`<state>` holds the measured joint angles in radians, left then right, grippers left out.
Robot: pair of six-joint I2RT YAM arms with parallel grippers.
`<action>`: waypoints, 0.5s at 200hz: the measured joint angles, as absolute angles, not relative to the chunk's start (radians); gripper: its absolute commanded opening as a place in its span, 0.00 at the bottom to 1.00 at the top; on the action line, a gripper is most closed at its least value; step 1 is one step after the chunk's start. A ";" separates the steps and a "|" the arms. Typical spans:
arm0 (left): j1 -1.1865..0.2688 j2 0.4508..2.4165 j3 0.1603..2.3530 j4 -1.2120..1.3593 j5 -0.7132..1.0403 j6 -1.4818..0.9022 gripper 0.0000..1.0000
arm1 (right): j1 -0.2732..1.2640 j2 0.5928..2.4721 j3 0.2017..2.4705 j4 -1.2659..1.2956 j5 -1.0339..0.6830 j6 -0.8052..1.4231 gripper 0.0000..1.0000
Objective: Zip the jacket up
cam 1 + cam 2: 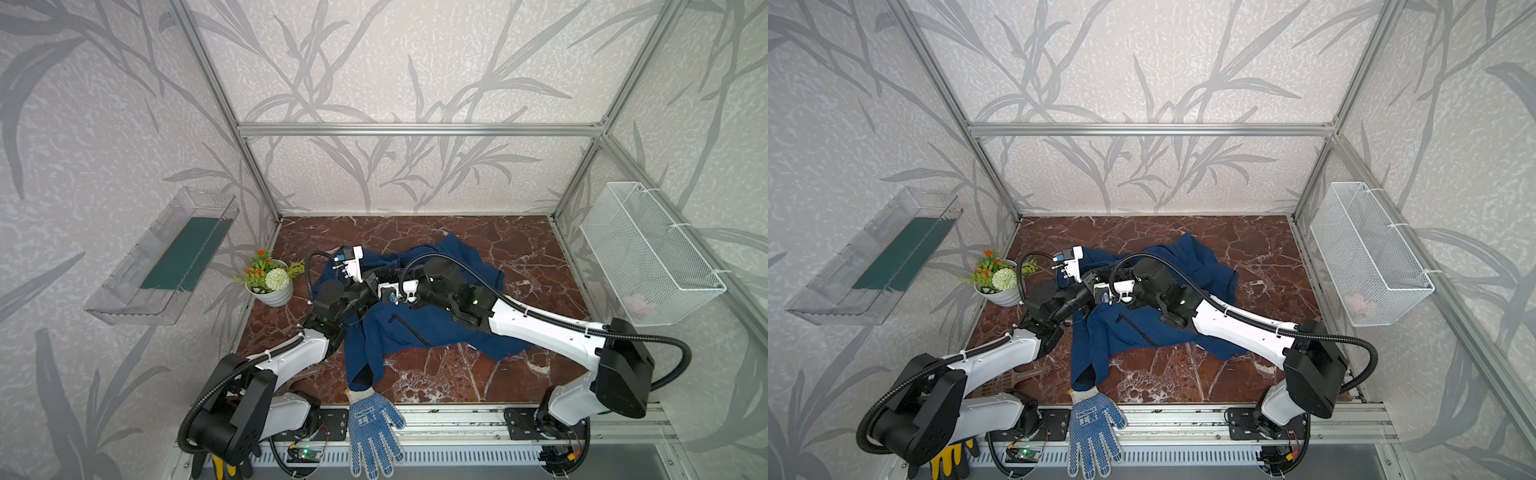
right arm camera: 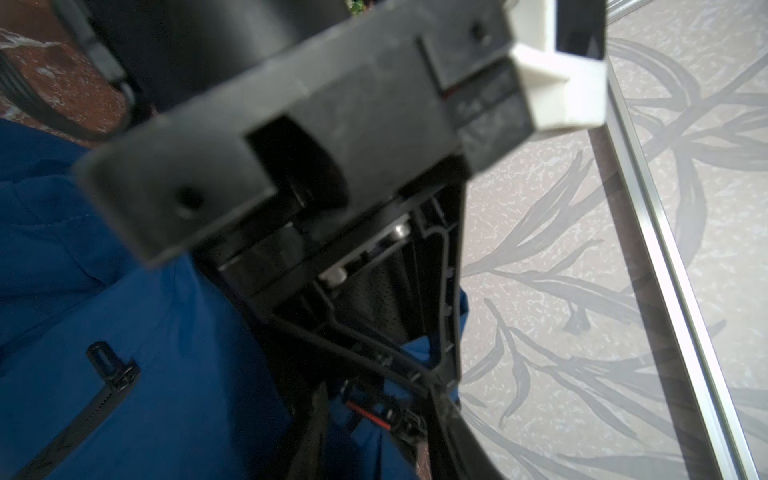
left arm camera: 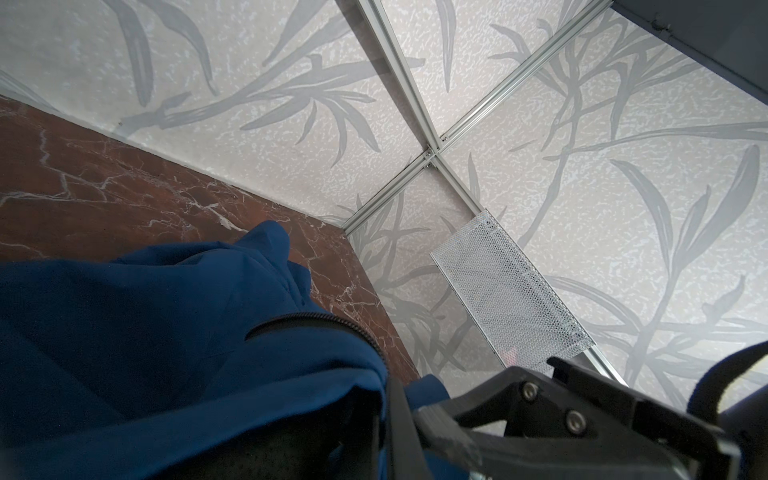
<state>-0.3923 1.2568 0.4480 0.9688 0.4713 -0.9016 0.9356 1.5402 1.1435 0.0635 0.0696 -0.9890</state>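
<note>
Navy jacket (image 1: 436, 328), red-brown white-veined table (image 1: 519, 257), blue-dotted white glove (image 1: 374, 428).

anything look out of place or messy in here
The jacket lies crumpled, one end trailing toward the front edge. A blue-dotted work glove hangs off that edge over the front rail, and a yellow-and-black glove lies further left along it.

No legible text, work glove (image 1: 374, 432) print unreadable
</note>
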 measured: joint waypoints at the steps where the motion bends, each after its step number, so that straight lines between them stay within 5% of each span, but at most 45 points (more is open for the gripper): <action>1: -0.392 1.257 0.448 0.968 0.471 -0.901 0.00 | 0.936 1.541 1.143 0.064 0.071 -0.990 0.41; 100: -0.392 1.250 0.448 0.954 0.465 -0.901 0.00 | 0.941 1.544 1.143 0.093 0.071 -0.978 0.18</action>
